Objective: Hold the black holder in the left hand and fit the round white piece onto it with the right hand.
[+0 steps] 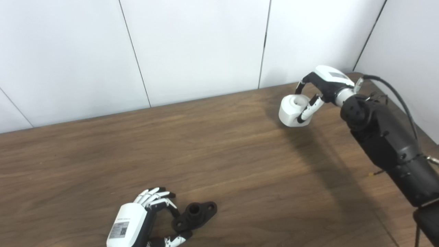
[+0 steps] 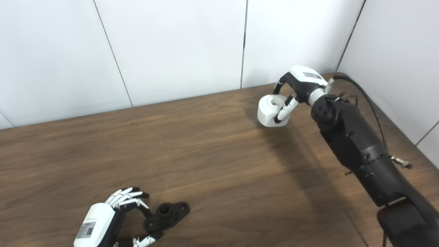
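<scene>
Grasping the round white piece (image 1: 293, 110), the right hand (image 1: 322, 90) hovers far from the black holder (image 1: 194, 215) pinched between the left hand's thumb and finger.

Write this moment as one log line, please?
left hand: thumb and finger gripping black holder's end | right hand: fingers around white piece | parts: far apart, not fitted

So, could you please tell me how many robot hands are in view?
2: the left hand at the near edge pinching the black plastic holder, and the right hand at the far right, gripping the round white piece.
</scene>
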### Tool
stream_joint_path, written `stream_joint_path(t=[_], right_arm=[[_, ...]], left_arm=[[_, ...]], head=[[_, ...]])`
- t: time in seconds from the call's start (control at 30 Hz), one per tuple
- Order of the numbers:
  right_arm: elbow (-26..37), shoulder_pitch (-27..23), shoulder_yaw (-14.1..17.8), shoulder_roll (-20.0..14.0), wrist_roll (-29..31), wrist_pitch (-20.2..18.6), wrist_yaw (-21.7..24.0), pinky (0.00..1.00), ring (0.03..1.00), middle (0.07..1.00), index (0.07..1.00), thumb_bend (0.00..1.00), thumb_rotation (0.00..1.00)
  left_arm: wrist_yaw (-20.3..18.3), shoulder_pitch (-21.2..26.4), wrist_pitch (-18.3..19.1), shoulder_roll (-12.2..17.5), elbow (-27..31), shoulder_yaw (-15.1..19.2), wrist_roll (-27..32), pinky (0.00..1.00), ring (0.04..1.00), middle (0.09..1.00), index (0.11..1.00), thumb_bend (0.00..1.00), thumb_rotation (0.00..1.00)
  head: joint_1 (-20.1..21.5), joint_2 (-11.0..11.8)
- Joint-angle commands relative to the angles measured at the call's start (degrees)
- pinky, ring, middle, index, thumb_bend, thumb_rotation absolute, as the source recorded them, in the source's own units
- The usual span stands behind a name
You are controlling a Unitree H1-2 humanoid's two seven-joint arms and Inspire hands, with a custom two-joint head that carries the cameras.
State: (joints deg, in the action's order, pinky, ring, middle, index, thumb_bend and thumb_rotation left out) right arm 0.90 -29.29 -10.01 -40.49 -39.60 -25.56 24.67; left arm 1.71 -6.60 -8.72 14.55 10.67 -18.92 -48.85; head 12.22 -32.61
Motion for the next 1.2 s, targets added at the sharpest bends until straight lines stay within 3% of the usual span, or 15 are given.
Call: stream_joint_path(t=[0.0, 0.3, 0.5, 0.63, 0.77, 1.17], right_arm=[[5.0, -1.3, 0.3, -2.0, -1.9, -1.2, 1.9, 0.91, 0.937, 0.815, 0.488, 0.52, 0.14], [18.2, 1.2, 1.5, 0.1, -6.6, -1.3, 9.0, 0.89, 0.93, 0.799, 0.486, 0.52, 0.14], [26.4, 2.7, 0.1, 0.7, -9.2, -1.2, 15.2, 0.9, 0.926, 0.791, 0.486, 0.52, 0.14], [32.9, 3.9, 1.0, 3.4, -11.1, -1.3, 20.0, 0.92, 0.93, 0.797, 0.486, 0.52, 0.14], [37.9, 4.7, 1.2, 5.8, -10.6, -0.9, 21.7, 0.9, 0.924, 0.797, 0.485, 0.52, 0.14], [47.1, 4.1, 0.4, 13.9, -14.6, -0.8, 29.8, 0.85, 0.924, 0.804, 0.484, 0.52, 0.14]], left_arm=[[-2.9, -0.9, 2.5, 0.7, -1.6, -0.5, -1.1, 0.86, 0.851, 0.758, 0.488, 0.51, 0.04], [-3.0, -1.0, 2.6, 0.7, -1.6, -0.4, -1.1, 0.88, 0.86, 0.763, 0.488, 0.51, 0.04], [-2.7, -0.8, 2.5, 0.6, -1.6, -0.7, -1.2, 0.89, 0.862, 0.765, 0.488, 0.51, 0.04], [-3.3, -0.7, 3.1, 0.5, -1.1, -1.1, -1.6, 0.9, 0.867, 0.77, 0.488, 0.51, 0.04], [-3.6, -0.7, 3.4, 0.4, -0.5, -1.5, -1.9, 0.92, 0.873, 0.777, 0.489, 0.51, 0.04], [-6.7, -0.9, 6.6, 0.3, 3.4, -1.9, -1.9, 0.95, 0.894, 0.788, 0.489, 0.51, 0.04]], head=[[-0.2, -0.3], [-2.4, -2.4], [-4.4, -4.3], [-6.2, -5.9], [-7.6, -7.6], [-8.9, -12.2]])
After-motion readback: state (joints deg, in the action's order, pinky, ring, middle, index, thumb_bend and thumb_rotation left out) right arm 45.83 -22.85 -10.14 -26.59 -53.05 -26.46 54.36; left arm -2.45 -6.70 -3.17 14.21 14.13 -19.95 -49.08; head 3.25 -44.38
